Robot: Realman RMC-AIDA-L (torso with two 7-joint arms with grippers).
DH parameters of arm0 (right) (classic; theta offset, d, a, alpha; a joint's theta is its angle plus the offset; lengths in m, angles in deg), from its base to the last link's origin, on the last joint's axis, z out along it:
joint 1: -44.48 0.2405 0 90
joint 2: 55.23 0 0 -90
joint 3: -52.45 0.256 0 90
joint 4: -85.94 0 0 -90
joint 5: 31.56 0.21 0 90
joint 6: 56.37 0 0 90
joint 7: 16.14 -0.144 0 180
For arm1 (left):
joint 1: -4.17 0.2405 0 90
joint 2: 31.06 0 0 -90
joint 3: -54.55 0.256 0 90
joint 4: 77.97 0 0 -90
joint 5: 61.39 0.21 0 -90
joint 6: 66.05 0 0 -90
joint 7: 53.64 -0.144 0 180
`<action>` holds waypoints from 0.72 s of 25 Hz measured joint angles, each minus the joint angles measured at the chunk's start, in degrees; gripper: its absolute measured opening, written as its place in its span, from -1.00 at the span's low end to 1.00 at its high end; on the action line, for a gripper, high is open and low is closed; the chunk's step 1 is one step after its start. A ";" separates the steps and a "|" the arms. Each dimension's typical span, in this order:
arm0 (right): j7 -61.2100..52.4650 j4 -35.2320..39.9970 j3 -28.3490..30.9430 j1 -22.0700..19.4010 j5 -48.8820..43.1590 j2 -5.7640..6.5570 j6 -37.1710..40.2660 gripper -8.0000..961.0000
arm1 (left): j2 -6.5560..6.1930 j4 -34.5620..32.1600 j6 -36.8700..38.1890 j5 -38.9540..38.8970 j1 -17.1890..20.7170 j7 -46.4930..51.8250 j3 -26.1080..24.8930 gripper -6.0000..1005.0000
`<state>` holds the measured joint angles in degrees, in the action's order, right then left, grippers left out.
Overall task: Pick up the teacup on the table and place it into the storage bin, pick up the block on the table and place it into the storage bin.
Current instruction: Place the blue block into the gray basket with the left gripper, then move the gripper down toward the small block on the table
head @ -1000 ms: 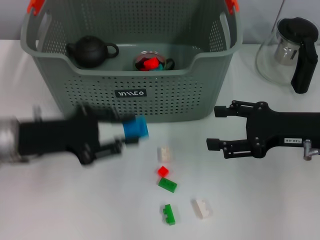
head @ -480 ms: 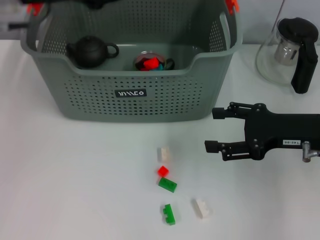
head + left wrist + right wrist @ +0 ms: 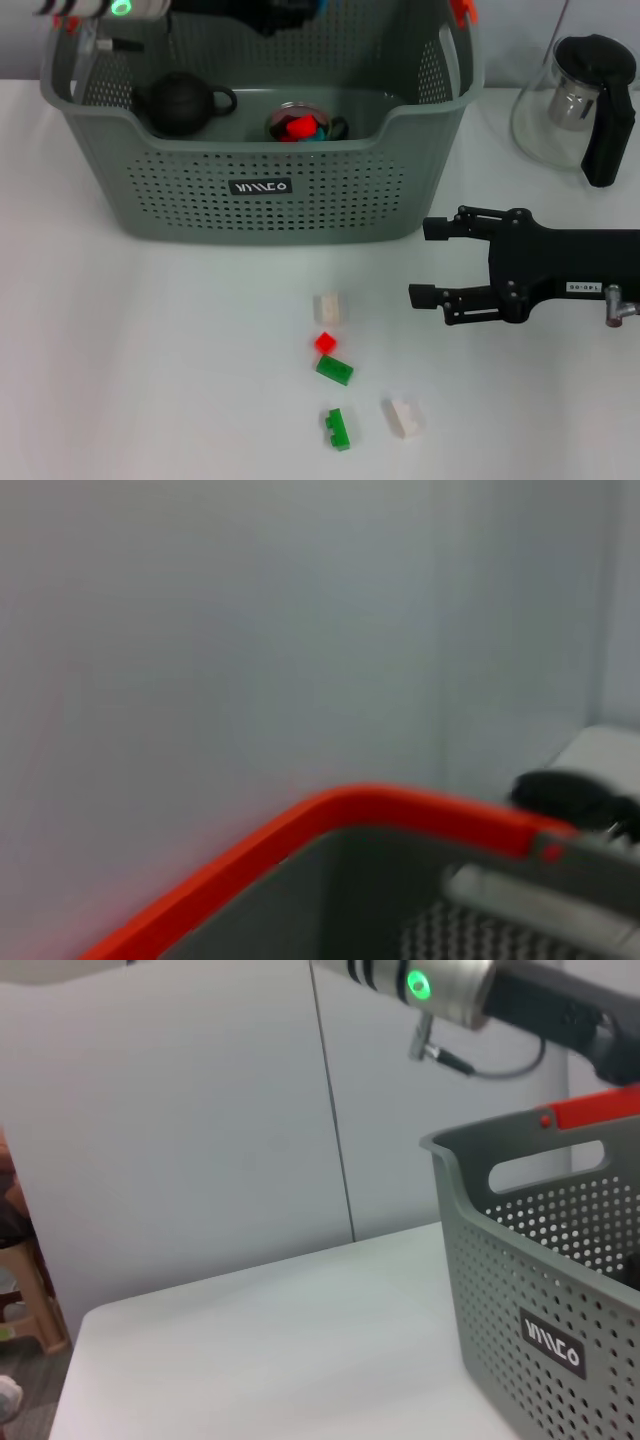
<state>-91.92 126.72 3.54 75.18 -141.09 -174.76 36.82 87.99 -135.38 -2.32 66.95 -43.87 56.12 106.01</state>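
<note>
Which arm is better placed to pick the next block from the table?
Probably the right: its gripper is open, well above the table to the right of the blocks. The left arm is up over the bin.

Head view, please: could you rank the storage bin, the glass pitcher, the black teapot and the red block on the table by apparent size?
1. storage bin, by far the largest.
2. glass pitcher, partly cut off at the frame edge.
3. black teapot, inside the bin.
4. red block, smallest.
</note>
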 joint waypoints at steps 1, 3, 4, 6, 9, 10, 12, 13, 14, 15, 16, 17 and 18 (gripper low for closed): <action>0.00 0.00 0.00 -0.02 0.00 0.00 0.13 0.90 | 0.63 -0.01 -1.66 1.47 0.26 0.56 0.55 0.01; 0.01 0.00 0.02 -0.07 0.02 0.00 0.18 0.90 | 1.59 -0.05 -3.80 4.41 0.56 1.29 1.32 0.02; 0.01 0.00 0.02 -0.08 0.02 0.00 0.19 0.90 | 2.04 -0.06 -4.44 5.73 0.62 1.63 1.64 0.02; 0.02 0.04 0.04 -0.09 0.03 0.00 0.19 0.90 | 2.59 -0.29 -4.93 7.18 0.65 2.01 1.93 0.03; 0.02 0.06 0.05 -0.01 0.03 0.00 0.19 0.90 | 3.37 -3.14 -4.75 7.07 1.67 2.24 1.91 0.04; 0.02 0.08 0.05 0.02 0.03 0.00 0.19 0.90 | 3.69 -5.02 -4.25 6.10 2.59 2.25 1.83 0.18; 0.02 0.08 0.05 0.02 0.03 0.00 0.17 0.90 | 4.22 -9.10 -2.62 2.34 4.92 2.18 1.60 0.44; 0.02 0.09 0.06 0.02 0.03 0.00 0.15 0.90 | 4.32 -10.82 -1.42 -0.43 6.25 1.95 1.45 0.51; 0.02 0.09 0.18 0.01 0.03 0.01 0.15 0.90 | 4.23 -12.82 0.79 -5.04 8.52 1.47 1.14 0.59; 0.04 0.09 0.36 0.01 0.03 0.03 0.15 0.90 | 4.01 -13.57 2.55 -8.30 9.84 1.00 1.05 0.66; 0.14 0.09 0.60 0.00 0.03 0.06 0.16 0.90 | 3.43 -13.96 5.36 -13.07 11.93 -0.11 0.93 0.73; 0.31 0.10 0.78 0.00 0.03 0.07 0.17 0.90 | 3.03 -13.94 7.57 -16.55 13.37 -1.13 0.87 0.80; 0.57 0.10 0.98 0.02 0.03 0.07 0.19 0.90 | 2.83 -13.50 9.99 -19.72 14.96 -2.82 0.32 0.80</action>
<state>-91.35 126.81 4.52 75.20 -141.06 -174.69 37.01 90.82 -148.88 7.67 47.23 -28.91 53.30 106.33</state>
